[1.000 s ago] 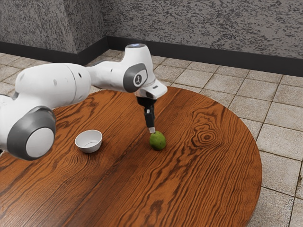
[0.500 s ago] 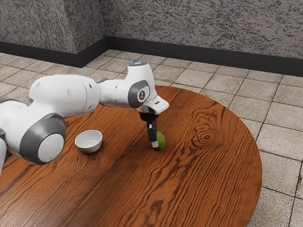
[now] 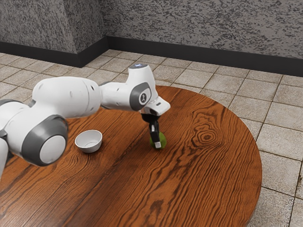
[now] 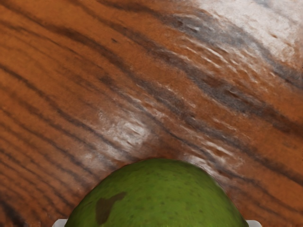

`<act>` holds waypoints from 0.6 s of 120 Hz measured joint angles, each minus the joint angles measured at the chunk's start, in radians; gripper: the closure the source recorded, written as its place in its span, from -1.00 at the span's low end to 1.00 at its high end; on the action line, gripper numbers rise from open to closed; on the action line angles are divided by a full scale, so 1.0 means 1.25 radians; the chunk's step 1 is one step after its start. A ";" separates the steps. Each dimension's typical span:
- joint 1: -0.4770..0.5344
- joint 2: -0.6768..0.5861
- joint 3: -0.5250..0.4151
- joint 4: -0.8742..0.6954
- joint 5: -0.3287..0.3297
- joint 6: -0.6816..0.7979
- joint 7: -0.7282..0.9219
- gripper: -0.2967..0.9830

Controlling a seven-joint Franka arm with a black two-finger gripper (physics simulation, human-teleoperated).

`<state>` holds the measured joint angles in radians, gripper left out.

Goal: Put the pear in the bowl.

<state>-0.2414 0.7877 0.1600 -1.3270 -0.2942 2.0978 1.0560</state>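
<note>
My gripper is low at the table, its fingers on either side of the green pear and shut on it. The near finger covers part of the pear in the exterior view. In the wrist view the pear bulges up from the lower edge, with a pale fingertip against each flank and my gripper around it. Toward the exterior view's left stands the white bowl, upright, with nothing seen inside.
The round wooden table carries the bowl and pear. Its curved edge runs along the exterior view's right. My forearm stretches above the table behind the bowl.
My hand has come down from above the pear, shifting slightly toward the exterior view's right. The fingers have drawn in on the pear. Pear and bowl have stayed in place.
</note>
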 joint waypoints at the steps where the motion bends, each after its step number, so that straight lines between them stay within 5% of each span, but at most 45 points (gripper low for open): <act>1: 0.000 -0.003 0.000 -0.001 0.000 0.000 0.000 0.02; 16: 0.001 -0.096 0.003 -0.079 0.007 0.006 -0.001 0.19; 36: 0.016 -0.346 0.017 -0.316 0.024 0.013 -0.005 0.41; 53: 0.089 -0.529 0.026 -0.487 0.085 0.003 -0.009 0.31; 72: 0.156 -0.551 0.060 -0.525 0.132 -0.028 -0.010 0.20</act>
<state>-0.0466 0.0995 0.2354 -1.9830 -0.1287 2.0626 1.0436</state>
